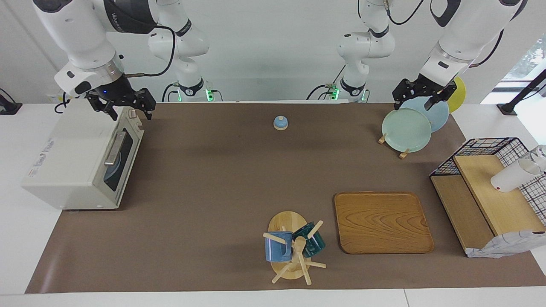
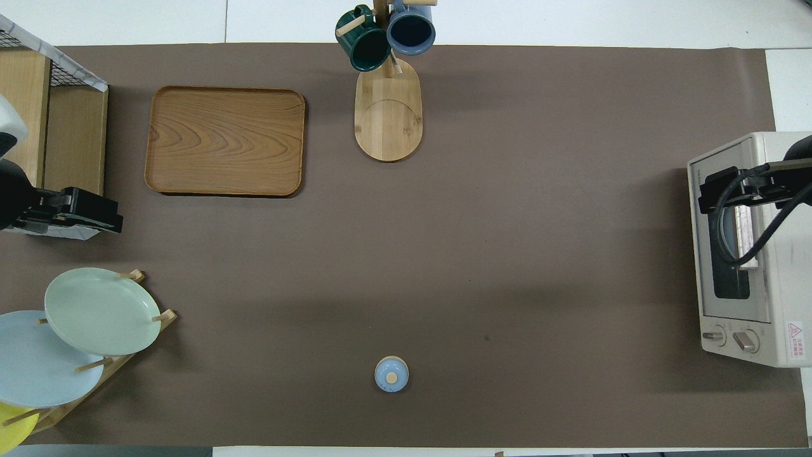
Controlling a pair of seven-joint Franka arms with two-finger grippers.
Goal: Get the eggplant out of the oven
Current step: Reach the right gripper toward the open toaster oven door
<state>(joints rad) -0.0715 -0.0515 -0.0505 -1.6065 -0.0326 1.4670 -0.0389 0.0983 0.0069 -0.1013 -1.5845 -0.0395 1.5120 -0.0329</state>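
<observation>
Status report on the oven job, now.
Right gripper open, over the oven by its top edge. Left gripper open, waiting near the plates. Door shut; eggplant not visible.

We see a white table point(image 1: 17, 256) covered by a brown mat point(image 1: 204, 192). On the mat stand a boxy off-white toaster oven point(image 1: 72, 162) at the right arm's end, a small blue lidded pot point(image 1: 280, 123), a wooden rack of pastel plates point(image 1: 407, 128), a rectangular wooden tray point(image 1: 381, 221), a wooden mug tree with two mugs point(image 1: 290, 249), and a black wire shelf with wooden boards point(image 1: 482, 200) at the left arm's end.
</observation>
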